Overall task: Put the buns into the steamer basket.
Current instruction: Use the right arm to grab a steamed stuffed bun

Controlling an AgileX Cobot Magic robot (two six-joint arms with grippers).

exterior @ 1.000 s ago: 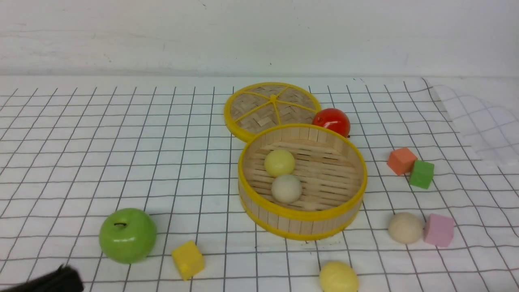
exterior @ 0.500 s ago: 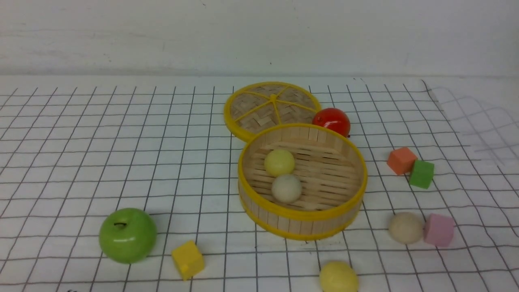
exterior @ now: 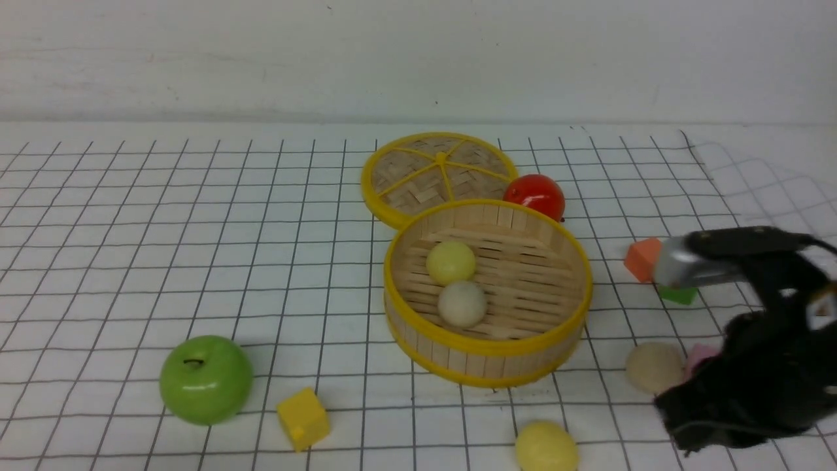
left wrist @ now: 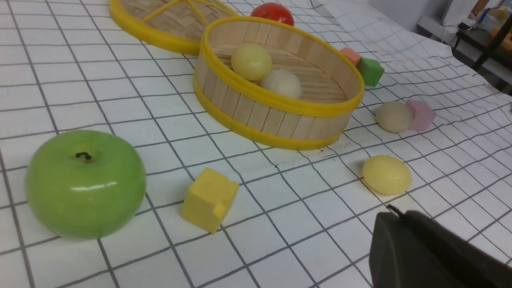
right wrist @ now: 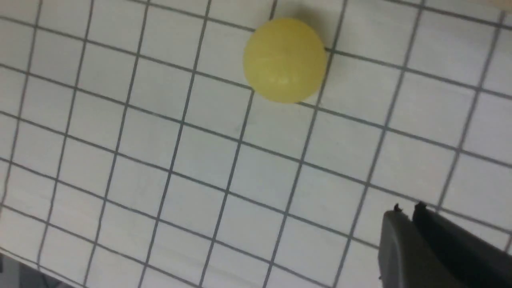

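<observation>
The steamer basket (exterior: 487, 345) stands mid-table and holds a pale yellow bun (exterior: 450, 262) and a beige bun (exterior: 461, 303). Another beige bun (exterior: 654, 366) lies on the cloth right of the basket. Another yellow bun (exterior: 546, 448) lies near the front edge. My right gripper (exterior: 680, 425) is blurred, well above the table, right of the yellow bun and just in front of the beige one. In the right wrist view it (right wrist: 406, 210) is shut and empty, apart from the yellow bun (right wrist: 285, 60). My left gripper (left wrist: 390, 212) is shut and empty, far from the yellow bun (left wrist: 387, 175); it is out of the front view.
A flat woven lid (exterior: 439, 171) and a red tomato (exterior: 535, 195) lie behind the basket. A green apple (exterior: 206, 379) and a yellow cube (exterior: 303, 418) sit front left. Orange (exterior: 643, 258), green (exterior: 679, 296) and pink (exterior: 698, 356) cubes are partly hidden by my right arm.
My left gripper has left the front view at the bottom left. My right arm has come in from the right and now covers part of the cubes. The buns have not moved.
</observation>
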